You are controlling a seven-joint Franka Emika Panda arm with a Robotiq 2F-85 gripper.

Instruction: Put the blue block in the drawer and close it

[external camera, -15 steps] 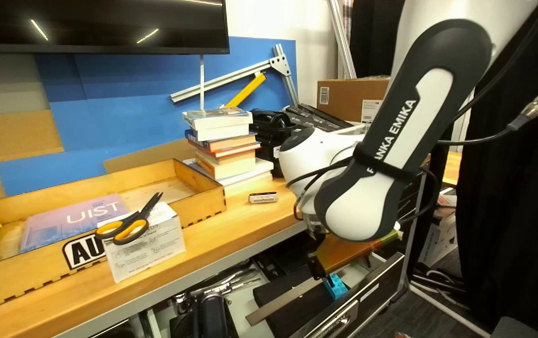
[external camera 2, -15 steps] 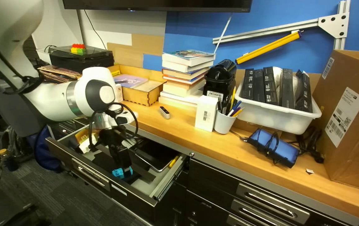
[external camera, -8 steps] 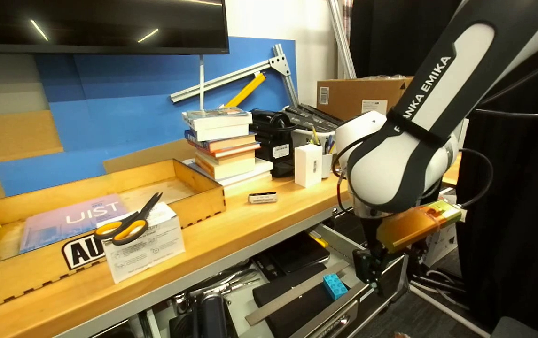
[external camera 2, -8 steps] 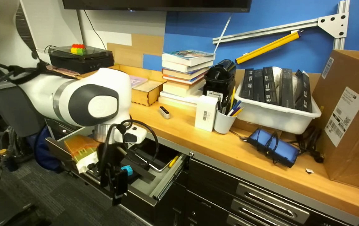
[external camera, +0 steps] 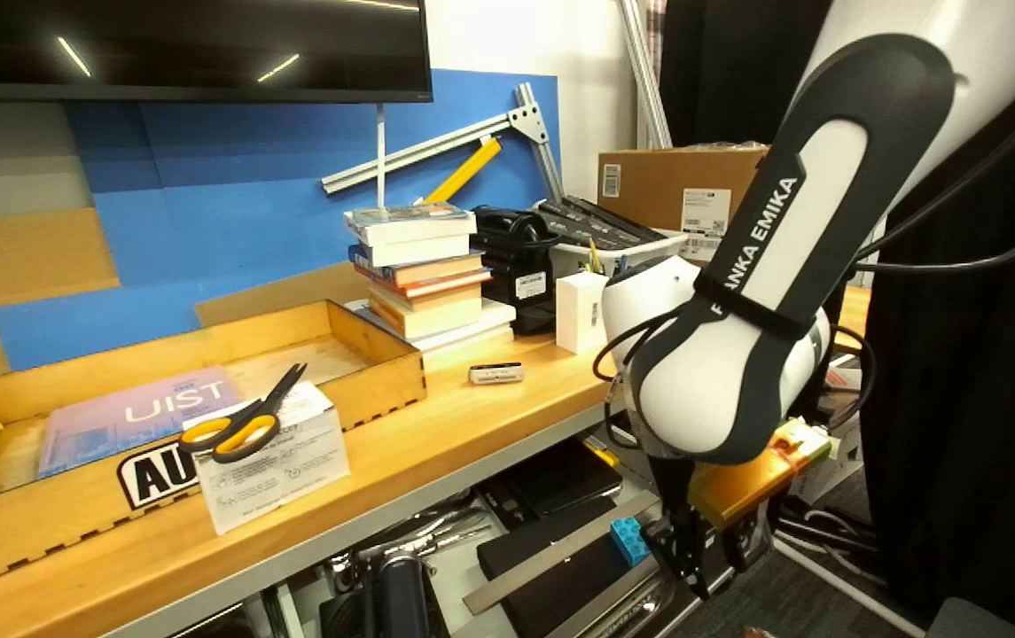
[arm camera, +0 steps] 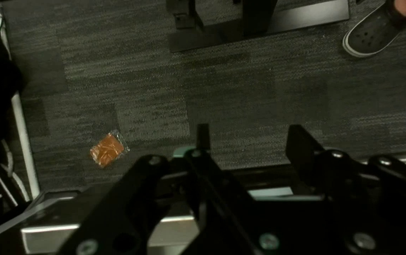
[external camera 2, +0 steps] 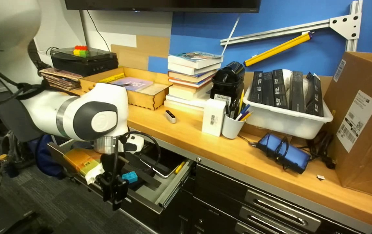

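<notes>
The small light-blue block (external camera: 628, 540) lies in the open drawer (external camera 2: 155, 208) near its front wall, on a dark flat item, in both exterior views (external camera 2: 130, 177). The drawer is pulled out from the bench; part of its silver handle (external camera: 636, 611) shows. My gripper (external camera: 722, 576) points down just outside the drawer's front, apart from the block; it also shows in an exterior view (external camera 2: 112, 202), hiding part of the front. In the wrist view my gripper (arm camera: 247, 132) is open with nothing between its fingers (arm camera: 203, 136), over the floor and front edge. The block does not show there.
The drawer also holds a long metal strip (external camera: 560, 554), a dark tablet-like item (external camera: 565, 474) and tools (external camera: 401, 594). The wooden bench top (external camera 2: 186, 130) overhangs behind. A person's shoe (arm camera: 369, 35) and an orange packet (arm camera: 107, 148) are on the floor.
One second ago my gripper was down in the drawer at the block. It has moved out past the drawer's front, then lower. The block stays in the drawer, which has not visibly moved.
</notes>
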